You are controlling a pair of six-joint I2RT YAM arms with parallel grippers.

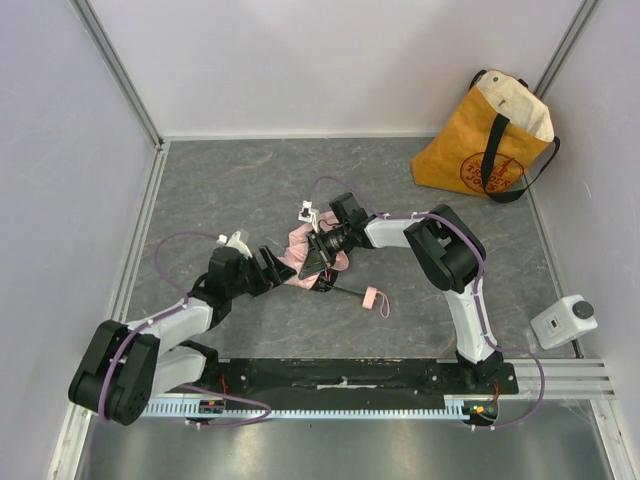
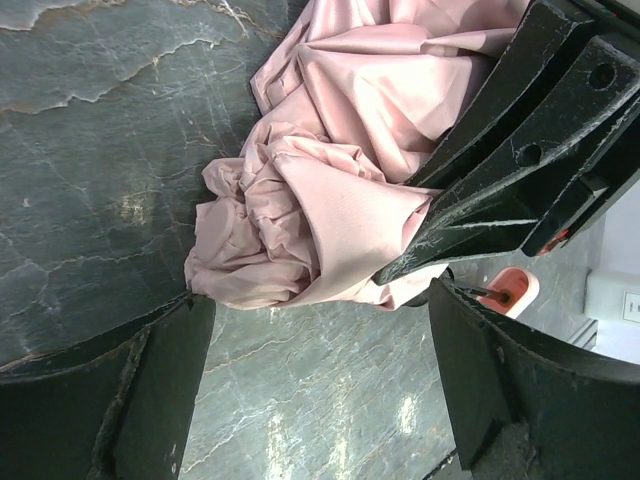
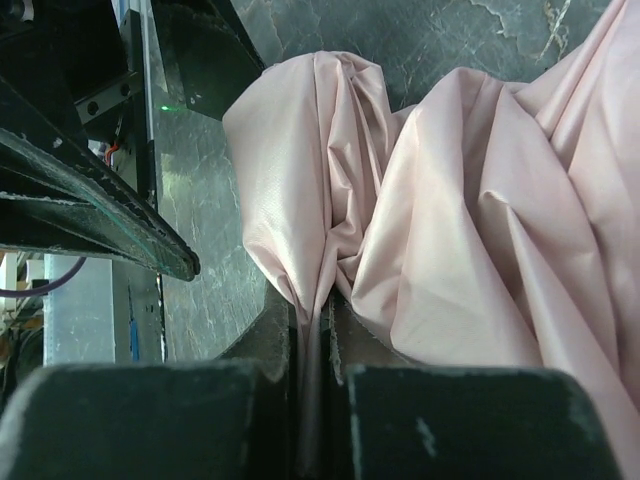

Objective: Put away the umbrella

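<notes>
Grey veined stone makes up the table (image 1: 250, 180), which is walled in by pale panels. At its middle the right pincer (image 3: 320, 330) is seen pressed together, with a fold of the umbrella (image 3: 480, 220) clamped between its fingers. The left pincer (image 2: 315, 300) is held wide apart, and the crumpled pink fabric is framed between its two fingers, one tip just beside the cloth's edge. The two pincers are brought close together over the same bundle.

The umbrella is found lying on the bare table between the arms, its canopy bunched and loose. A thin black shaft (image 1: 348, 291) is seen running out toward the near right, ending in the small pink handle (image 1: 370, 297).

Well apart from it, in the far right corner, a yellow tote bag (image 1: 480, 150) is stood against the wall. Its mouth is open and cream lining is shown, but whether anything is inside cannot be told. The umbrella is outside it.
</notes>
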